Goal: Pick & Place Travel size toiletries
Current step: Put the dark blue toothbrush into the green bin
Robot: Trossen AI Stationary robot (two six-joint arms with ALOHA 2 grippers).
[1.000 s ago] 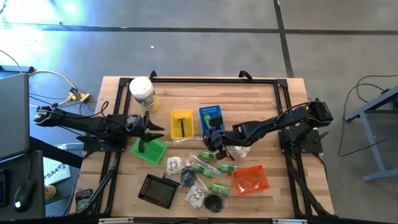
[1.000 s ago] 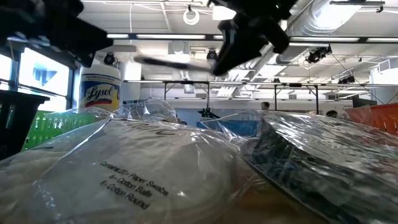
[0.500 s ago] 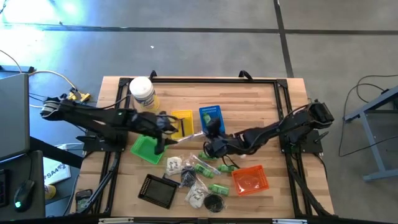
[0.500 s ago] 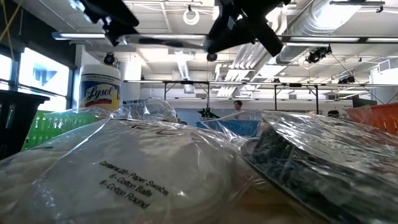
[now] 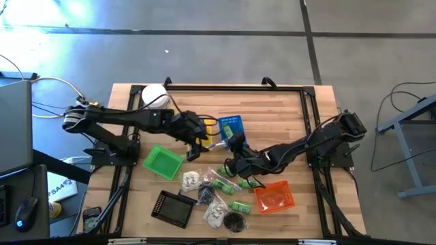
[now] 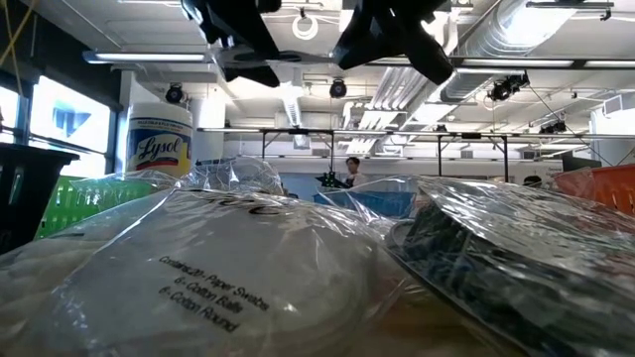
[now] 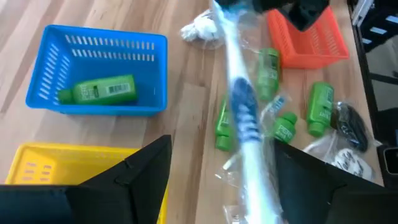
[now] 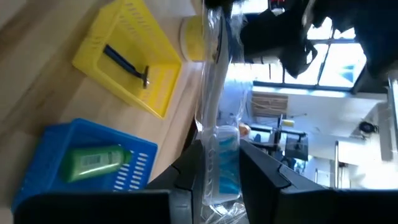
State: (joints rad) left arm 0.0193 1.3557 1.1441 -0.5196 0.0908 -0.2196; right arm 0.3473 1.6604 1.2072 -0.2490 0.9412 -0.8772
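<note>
Right gripper (image 8: 217, 163) clamped on long clear toothbrush packet (image 7: 239, 106), left gripper (image 5: 197, 144) apart at its 9 o'clock end, above surface (image 5: 286, 116).

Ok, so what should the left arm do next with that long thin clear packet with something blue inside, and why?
Probably close the left gripper on the long thin clear packet: its open fingers straddle the packet, while the right gripper pinches the other end above the wooden table, so a handover looks set up.
</note>
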